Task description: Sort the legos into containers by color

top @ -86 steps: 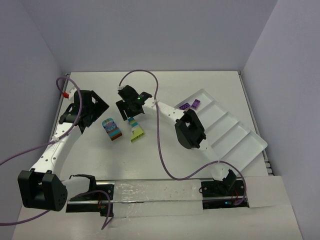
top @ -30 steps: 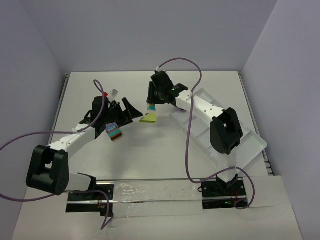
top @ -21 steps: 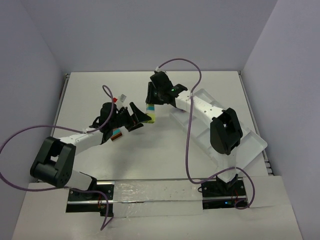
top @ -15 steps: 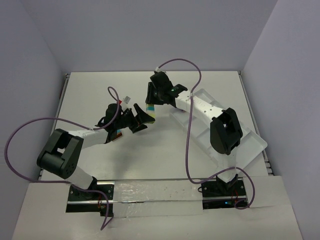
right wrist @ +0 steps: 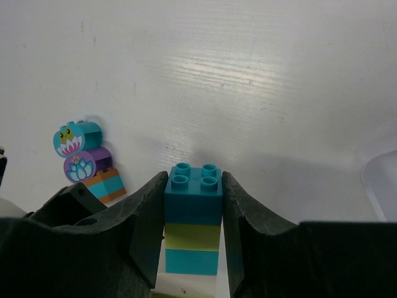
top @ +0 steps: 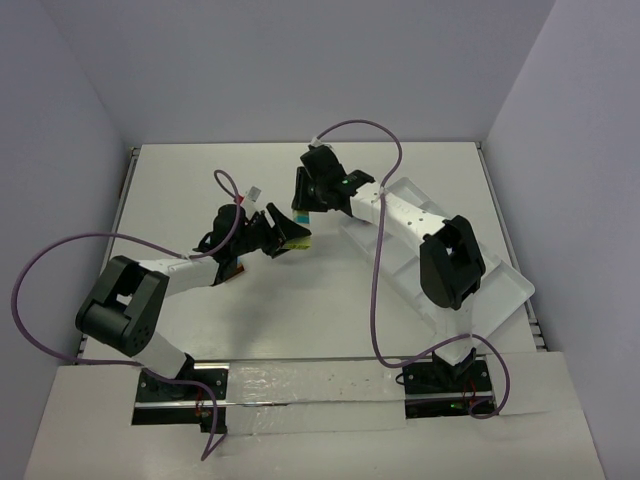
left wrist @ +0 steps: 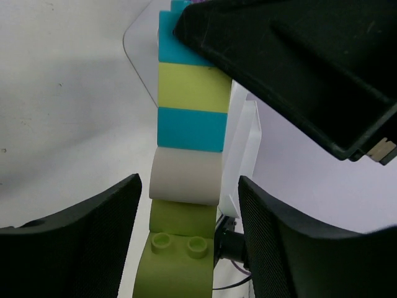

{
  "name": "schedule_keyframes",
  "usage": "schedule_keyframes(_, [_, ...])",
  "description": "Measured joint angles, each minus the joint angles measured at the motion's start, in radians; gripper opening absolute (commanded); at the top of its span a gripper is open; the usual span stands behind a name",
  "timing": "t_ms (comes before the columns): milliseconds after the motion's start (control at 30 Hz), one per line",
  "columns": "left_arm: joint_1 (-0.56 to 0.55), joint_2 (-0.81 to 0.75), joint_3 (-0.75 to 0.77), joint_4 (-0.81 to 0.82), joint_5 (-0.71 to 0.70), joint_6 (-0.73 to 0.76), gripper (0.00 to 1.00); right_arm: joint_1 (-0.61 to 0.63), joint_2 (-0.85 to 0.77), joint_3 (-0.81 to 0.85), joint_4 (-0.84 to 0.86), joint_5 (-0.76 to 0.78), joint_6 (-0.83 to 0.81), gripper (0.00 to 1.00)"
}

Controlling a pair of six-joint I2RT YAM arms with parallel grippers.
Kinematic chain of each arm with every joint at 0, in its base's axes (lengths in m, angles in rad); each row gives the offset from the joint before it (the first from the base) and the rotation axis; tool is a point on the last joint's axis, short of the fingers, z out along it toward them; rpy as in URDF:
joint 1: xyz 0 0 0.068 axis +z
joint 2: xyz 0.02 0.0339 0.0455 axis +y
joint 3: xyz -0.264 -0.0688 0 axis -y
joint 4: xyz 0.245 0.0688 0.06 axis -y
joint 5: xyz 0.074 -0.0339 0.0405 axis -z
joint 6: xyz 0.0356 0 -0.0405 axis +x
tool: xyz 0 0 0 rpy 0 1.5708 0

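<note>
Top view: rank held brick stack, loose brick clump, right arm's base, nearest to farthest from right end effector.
1. Brick stack: clamped in the right end effector.
2. Brick clump: on the table, off to its left.
3. Right arm's base: at the near table edge, farthest.

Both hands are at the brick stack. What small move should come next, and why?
Probably close the left hand on the lime green bottom brick. Its fingers flank that brick but look not yet closed on it, while the right hand clamps the teal top brick of the stack, so a second grip would let them pull it apart.
</note>
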Motion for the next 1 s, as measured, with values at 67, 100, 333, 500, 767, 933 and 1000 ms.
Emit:
schedule_keyframes(67, [0.000, 0.000, 0.000, 0.001, -0.007, -0.002, 0.33, 0.000, 0.000, -0.005, 0.001, 0.000, 0.000, 0.08])
schedule_keyframes(100, [0.000, 0.000, 0.000, 0.003, -0.007, -0.001, 0.25, 0.000, 0.000, -0.008, 0.002, 0.000, 0.000, 0.08])
schedule_keyframes(333, [0.000, 0.000, 0.000, 0.007, -0.009, -0.010, 0.00, -0.001, -0.002, -0.015, 0.011, -0.008, 0.000, 0.08])
schedule_keyframes(500, [0.000, -0.003, -0.003, 0.004, -0.009, 0.005, 0.00, -0.003, -0.004, -0.015, 0.009, -0.010, -0.003, 0.08])
schedule_keyframes(767, [-0.002, -0.109, -0.046, -0.108, -0.043, 0.082, 0.00, -0.007, -0.004, -0.015, 0.004, -0.050, 0.000, 0.08])
schedule_keyframes(933, [-0.003, -0.186, -0.050, -0.270, -0.100, 0.152, 0.00, -0.031, -0.004, -0.015, 0.003, -0.027, -0.003, 0.08])
schedule_keyframes(1000, [-0.003, -0.204, -0.048, -0.318, -0.125, 0.178, 0.00, -0.037, -0.004, -0.015, 0.003, -0.023, -0.003, 0.08])
